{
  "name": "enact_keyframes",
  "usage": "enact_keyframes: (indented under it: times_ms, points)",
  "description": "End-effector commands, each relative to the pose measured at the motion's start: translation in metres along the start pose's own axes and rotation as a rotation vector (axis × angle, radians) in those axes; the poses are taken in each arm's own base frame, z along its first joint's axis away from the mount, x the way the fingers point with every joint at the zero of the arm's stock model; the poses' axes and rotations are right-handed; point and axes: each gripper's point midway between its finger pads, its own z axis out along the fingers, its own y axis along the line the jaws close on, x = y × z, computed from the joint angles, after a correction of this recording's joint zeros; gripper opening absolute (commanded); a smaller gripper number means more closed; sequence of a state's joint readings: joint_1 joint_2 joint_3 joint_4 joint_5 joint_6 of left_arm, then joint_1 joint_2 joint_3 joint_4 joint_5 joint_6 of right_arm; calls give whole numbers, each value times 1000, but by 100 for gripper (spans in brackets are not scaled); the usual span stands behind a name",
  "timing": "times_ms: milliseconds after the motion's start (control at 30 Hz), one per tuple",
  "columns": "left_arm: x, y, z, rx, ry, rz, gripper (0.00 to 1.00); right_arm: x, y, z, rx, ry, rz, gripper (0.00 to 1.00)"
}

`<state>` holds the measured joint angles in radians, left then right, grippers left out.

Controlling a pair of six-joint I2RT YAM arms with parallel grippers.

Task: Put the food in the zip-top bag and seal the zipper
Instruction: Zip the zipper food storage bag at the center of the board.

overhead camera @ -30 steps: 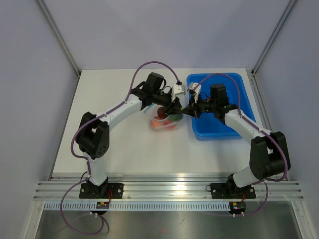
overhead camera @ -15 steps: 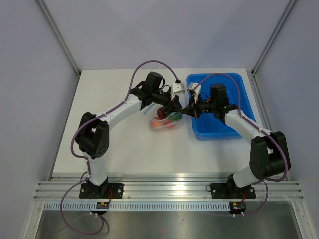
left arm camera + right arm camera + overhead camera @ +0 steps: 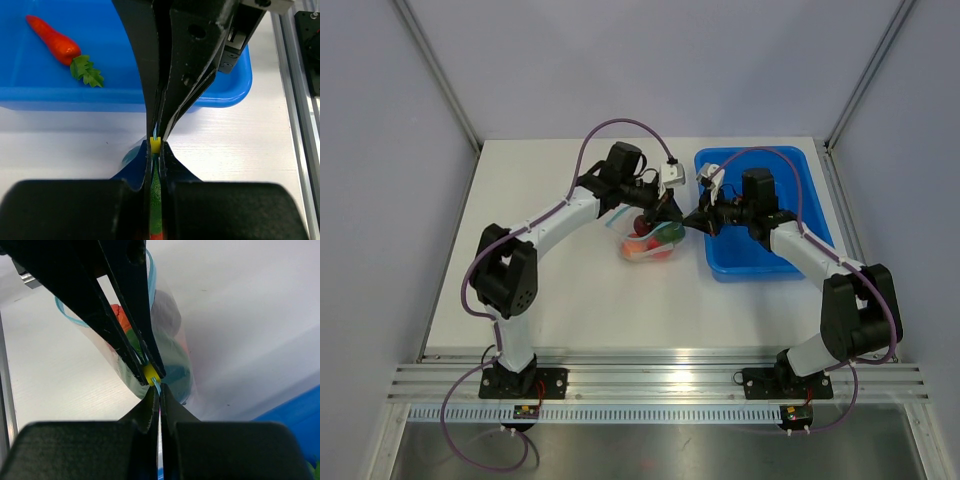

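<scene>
One zip-top bag (image 3: 650, 242), clear and crinkly, held up by its zipper above the white table (image 3: 550, 290) at the centre of the top view, just left of the blue tray (image 3: 760, 270). Inside it, food (image 3: 642, 226): red, green, orange and dark rounds bunched together, at least four, too overlapped to count surely. One zipper (image 3: 152, 280), a thin teal strip running from the top of the right wrist view down to its centre.

Probably light, limp and slippery as a whole, with film prone to crumple and slide, and toy pieces free to roll and shift the load. Best taken at the zipper itself, the only firm line, pinched flat near its end rather than on the loose film.

Left gripper (image 3: 155, 150) clenched on the zipper at the lower centre of its own view, a small yellow piece (image 3: 155, 145) right at its tips; slider or pad, cannot tell. Right gripper (image 3: 159, 395) likewise clamped on the teal strip, tip to tip with the left, at the bag's right corner.

One carrot (image 3: 55, 42), orange with green leaves, alone in the tray at the upper left of the left wrist view, outside the bag. Two arms, one tray.
</scene>
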<state>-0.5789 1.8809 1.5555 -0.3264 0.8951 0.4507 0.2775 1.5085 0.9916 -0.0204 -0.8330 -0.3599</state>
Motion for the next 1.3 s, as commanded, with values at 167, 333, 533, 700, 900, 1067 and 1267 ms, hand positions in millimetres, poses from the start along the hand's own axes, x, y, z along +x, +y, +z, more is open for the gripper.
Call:
enact_keyframes:
  times_ms: [167,333,533,700,900,1067,1267]
  points:
    - [20,-6,-25,16,43,-59,0,-39,-42,-18,249,-156,-48,0]
    - [28,-2,-34,-10,63,-96,0,-41,-57,-25,353,-168,-14,0]
    - [50,6,-69,-90,82,-181,0,-36,-66,-30,410,-128,45,0]
    - [50,13,-95,-196,75,-162,0,-35,-68,-30,422,-133,59,0]
    - [68,12,-112,-261,86,-213,0,-27,-72,-27,438,-123,91,0]
    - [72,12,-127,-319,72,-224,0,-22,-75,-28,466,-117,103,0]
    - [75,19,-151,-406,38,-259,0,-20,-82,-27,490,-134,144,0]
